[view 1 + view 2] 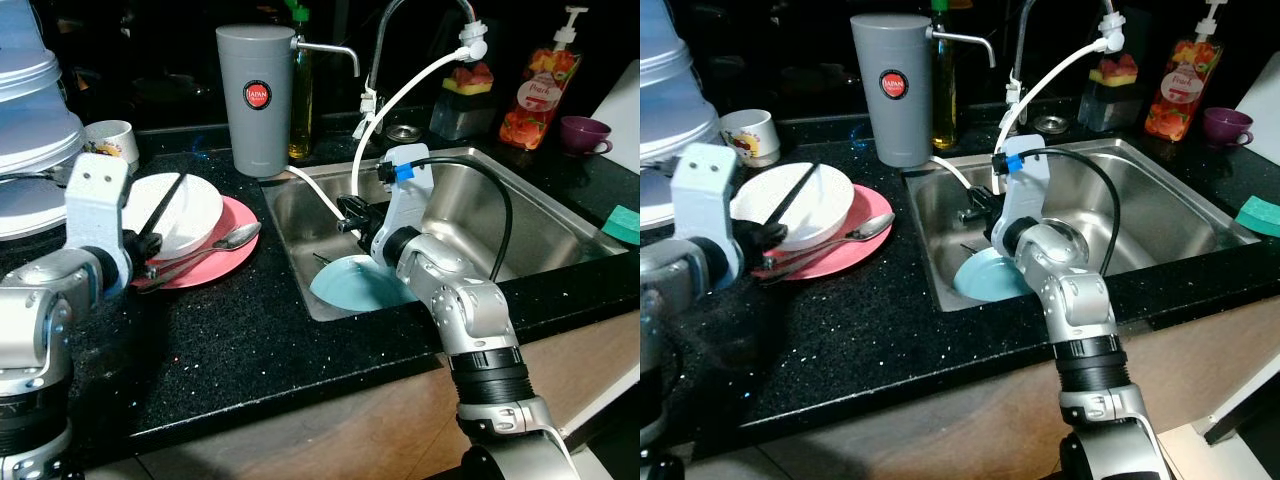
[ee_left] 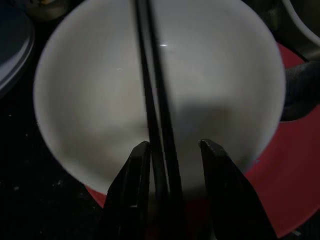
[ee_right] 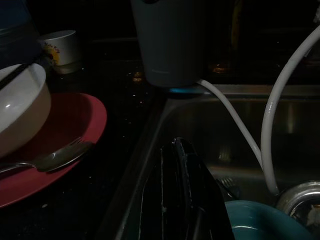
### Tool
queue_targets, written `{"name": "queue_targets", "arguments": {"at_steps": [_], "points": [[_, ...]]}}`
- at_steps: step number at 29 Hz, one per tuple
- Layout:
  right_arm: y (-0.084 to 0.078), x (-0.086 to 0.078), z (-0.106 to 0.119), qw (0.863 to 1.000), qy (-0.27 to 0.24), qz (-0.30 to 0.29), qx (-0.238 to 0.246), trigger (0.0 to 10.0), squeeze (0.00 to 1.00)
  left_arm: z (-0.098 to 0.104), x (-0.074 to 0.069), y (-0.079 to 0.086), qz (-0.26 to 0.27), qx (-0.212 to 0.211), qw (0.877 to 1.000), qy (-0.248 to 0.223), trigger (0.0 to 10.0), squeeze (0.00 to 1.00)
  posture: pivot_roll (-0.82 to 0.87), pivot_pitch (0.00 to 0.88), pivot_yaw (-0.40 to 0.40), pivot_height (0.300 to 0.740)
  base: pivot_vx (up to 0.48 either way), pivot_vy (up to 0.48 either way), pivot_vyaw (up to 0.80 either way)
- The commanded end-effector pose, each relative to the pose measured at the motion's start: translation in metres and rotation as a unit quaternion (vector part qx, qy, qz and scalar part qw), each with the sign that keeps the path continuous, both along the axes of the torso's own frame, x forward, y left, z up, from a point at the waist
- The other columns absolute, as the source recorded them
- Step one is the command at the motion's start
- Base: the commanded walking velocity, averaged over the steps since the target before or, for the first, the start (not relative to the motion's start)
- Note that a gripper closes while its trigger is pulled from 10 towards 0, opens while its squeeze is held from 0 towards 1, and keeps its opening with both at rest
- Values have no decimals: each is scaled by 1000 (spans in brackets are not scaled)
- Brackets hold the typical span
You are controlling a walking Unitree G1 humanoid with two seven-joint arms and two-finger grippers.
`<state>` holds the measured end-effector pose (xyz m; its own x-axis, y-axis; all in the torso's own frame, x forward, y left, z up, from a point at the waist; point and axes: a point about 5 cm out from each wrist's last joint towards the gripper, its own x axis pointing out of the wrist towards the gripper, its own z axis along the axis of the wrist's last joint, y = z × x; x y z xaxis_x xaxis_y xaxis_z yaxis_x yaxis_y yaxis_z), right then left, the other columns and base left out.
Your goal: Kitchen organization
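The left gripper [image 2: 170, 165] hovered at the near rim of the white bowl [image 1: 185, 210], its fingers [image 2: 132, 175] spread either side of the pair of black chopsticks [image 2: 152, 85] that lay across the bowl's mouth. In the left wrist view the sticks ran straight away between the two fingers toward twelve o'clock, so their long axis lined up with the reach and the fingers had only to close across it; whether the pads already touched the sticks could not be told. The bowl sat on a pink plate [image 1: 235, 255] on the black desk [image 1: 250, 340], with a spoon [image 1: 225, 240] and a fork lying on the plate at the bowl's four o'clock.

From the head camera the chopsticks slanted from seven toward one o'clock over the bowl, their lower ends at the left gripper. That arm was plainly the nearer one.

The right gripper [image 1: 350, 212] hung over the steel sink [image 1: 520, 215], at three o'clock from the bowl and well apart from it, its fingers pressed together and holding nothing, high above a teal plate [image 1: 355, 285] on the sink floor. A grey canister [image 1: 256, 100] stood on the desk at the sink's back corner.

Judging by this, a pinch on the chopsticks looked like the step in hand.
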<state>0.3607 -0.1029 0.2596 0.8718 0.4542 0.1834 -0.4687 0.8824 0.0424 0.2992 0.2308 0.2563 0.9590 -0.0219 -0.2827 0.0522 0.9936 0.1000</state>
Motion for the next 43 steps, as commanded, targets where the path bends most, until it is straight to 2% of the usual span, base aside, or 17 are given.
{"name": "queue_targets", "arguments": {"at_steps": [1,2,3,7,8,9,16,21,25,29,33,34,35,36,38,39,43], "points": [[4,-1,1,1000,0,9,-2,10000,0,-1,-2,2,1,3,1000,6,5804,0,-23,13,-18,740,0,0,0],[4,-1,1,1000,0,9,-2,10000,0,-1,-2,2,1,3,1000,6,5804,0,-23,13,-18,740,0,0,0],[4,-1,1,1000,1,9,-2,10000,0,1,-1,4,7,5,1000,2,2941,0,-23,12,-18,740,0,0,0],[4,-1,2,1000,0,9,-1,10000,0,2,-1,5,10,6,1000,-1,2235,0,-23,12,-18,740,0,0,0],[4,-1,2,1000,0,9,-1,10000,0,2,-1,5,11,6,1000,-2,1725,0,-23,12,-18,740,0,0,0],[4,-1,2,1000,0,9,-1,10000,0,3,-1,6,12,6,1000,-4,0,0,-23,12,-18,740,0,0,0],[4,-1,3,1000,-2,9,2,10000,0,11,-1,9,21,6,999,-31,0,0,-21,12,-18,740,0,0,0],[4,-1,4,1000,-3,10,4,10000,0,26,2,7,15,15,995,-93,0,0,-20,11,-19,740,0,0,0],[4,-1,8,1000,-4,11,10,10000,0,51,1,-16,-60,-15,980,-188,0,0,-21,11,-18,740,0,0,0],[4,-1,10,1000,-2,13,25,10000,0,57,-4,-33,-127,-58,966,-218,0,0,-21,13,-18,740,0,0,0],[2,-2,15,996,8,23,81,10000,0,50,-15,-58,-232,-116,943,-207,0,0,-17,15,-20,740,0,0,0],[1,-2,19,991,14,31,130,10000,0,42,-22,-70,-283,-136,930,-189,0,0,-19,16,-20,740,0,0,0],[1,-2,19,991,14,31,130,10000,0,42,-22,-70,-283,-136,930,-189,0,0,-19,16,-20,740,0,0,0],[1,-5,27,976,18,52,210,10000,0,27,-29,-81,-318,-134,924,-167,0,0,-22,19,-18,740,0,0,0],[1,-7,29,970,17,61,235,10000,0,22,-28,-82,-315,-124,927,-162,0,0,-22,19,-18,740,0,0,0],[1,-9,31,964,14,71,255,10000,1000,19,-27,-81,-309,-118,930,-160,0,0,-24,22,-16,740,0,0,0],[5,-16,34,954,4,98,282,10000,1000,15,-27,-83,-314,-147,924,-160,0,0,-25,24,-13,740,0,0,0]]}}
